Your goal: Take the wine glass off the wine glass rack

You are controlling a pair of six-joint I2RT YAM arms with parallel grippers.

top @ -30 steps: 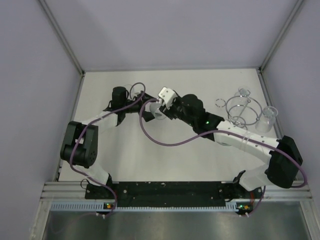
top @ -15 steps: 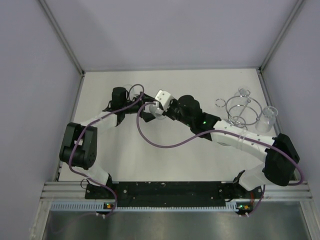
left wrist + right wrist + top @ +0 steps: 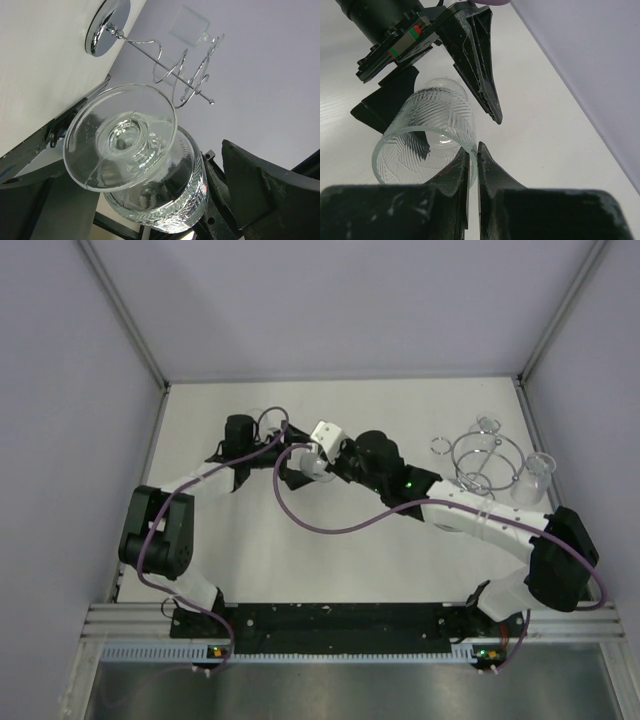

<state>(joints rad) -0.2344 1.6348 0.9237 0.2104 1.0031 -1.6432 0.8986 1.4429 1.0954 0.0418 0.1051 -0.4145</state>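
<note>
Right tool [image 3: 472,150] pinches the wine glass [image 3: 427,125] rim; left tool [image 3: 288,466] gapes wide. We'd draw it out slowly, level.

The wine glass [image 3: 436,119] is clear, glossy glass — its bowl ribbed in herringbone. The wine glass rack [image 3: 106,27] is mirror-bright chrome wire; the bench [image 3: 400,410], matt white.
</note>
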